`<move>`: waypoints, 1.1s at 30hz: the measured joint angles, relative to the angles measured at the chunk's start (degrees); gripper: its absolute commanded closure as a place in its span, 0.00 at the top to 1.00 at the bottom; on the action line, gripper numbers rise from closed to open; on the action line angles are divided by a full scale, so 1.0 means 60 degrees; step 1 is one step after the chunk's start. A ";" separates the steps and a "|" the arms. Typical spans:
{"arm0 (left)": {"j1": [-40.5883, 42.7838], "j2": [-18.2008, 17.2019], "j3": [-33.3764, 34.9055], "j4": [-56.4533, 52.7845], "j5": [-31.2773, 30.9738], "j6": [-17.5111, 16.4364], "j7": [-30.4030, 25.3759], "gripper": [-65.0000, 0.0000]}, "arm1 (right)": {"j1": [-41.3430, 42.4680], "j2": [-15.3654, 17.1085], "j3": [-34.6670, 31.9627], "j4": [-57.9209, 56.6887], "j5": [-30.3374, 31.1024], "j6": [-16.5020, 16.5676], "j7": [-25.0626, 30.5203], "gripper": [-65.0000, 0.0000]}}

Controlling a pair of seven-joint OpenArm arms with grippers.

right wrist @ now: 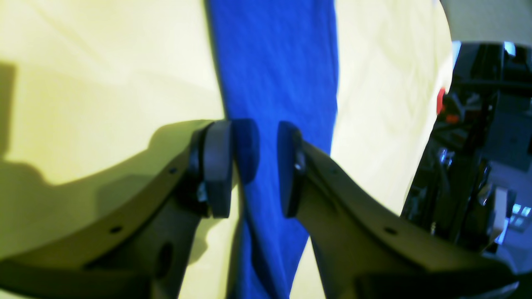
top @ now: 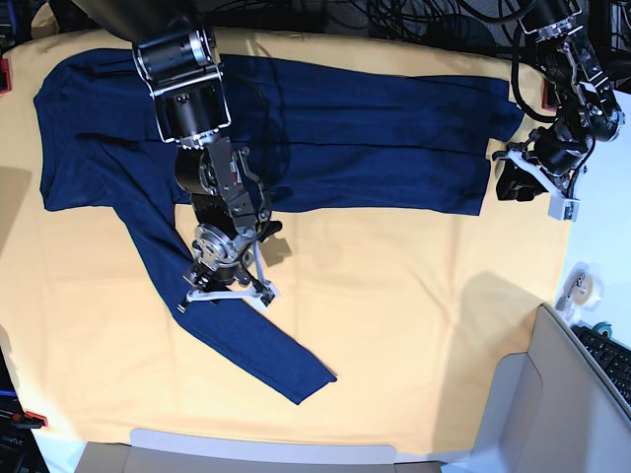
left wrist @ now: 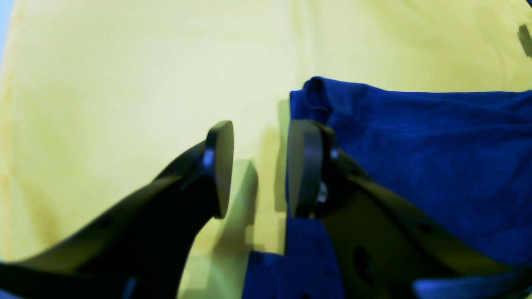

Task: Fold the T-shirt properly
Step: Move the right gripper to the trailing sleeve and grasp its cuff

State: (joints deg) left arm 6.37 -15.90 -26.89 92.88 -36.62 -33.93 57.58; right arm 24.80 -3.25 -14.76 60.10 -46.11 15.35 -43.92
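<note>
Jaws of both arms stand parted and empty, right gripper [right wrist: 254, 168] straddling the T-shirt [top: 296, 138] sleeve.

Base view sharp, evenly lit from above; soft arm shadows on yellow cloth [top: 394, 296]. Both wrist views soft, colours oversaturated: shirt [right wrist: 274, 62] reads bright blue, cloth washed pale. Near fingers [left wrist: 220, 166] blurred, dark, w/ hard shadows below. Edges bend, fisheye-like.
</note>
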 measured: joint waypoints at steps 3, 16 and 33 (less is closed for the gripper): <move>0.0004 0.0004 0.0000 0.0000 0.0004 0.0000 0.0011 0.34 | 0.0160 -0.0106 0.0000 -0.0142 -0.0033 -0.0098 0.0011 0.28; 0.0000 0.0004 0.0025 0.0000 0.0011 -0.0007 0.0011 0.34 | 0.0306 -0.0149 -0.0004 -0.0688 -0.0080 -0.0215 0.0076 0.28; 0.0000 0.0160 0.0025 0.0000 0.0007 -0.0015 0.0007 0.34 | 0.0743 -0.0127 0.0000 -0.1661 -0.0295 -0.0393 0.0295 0.26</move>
State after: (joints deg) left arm 6.37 -14.94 -26.74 92.88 -36.58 -34.02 57.63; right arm 29.26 -4.01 -14.76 50.13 -47.88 12.99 -42.15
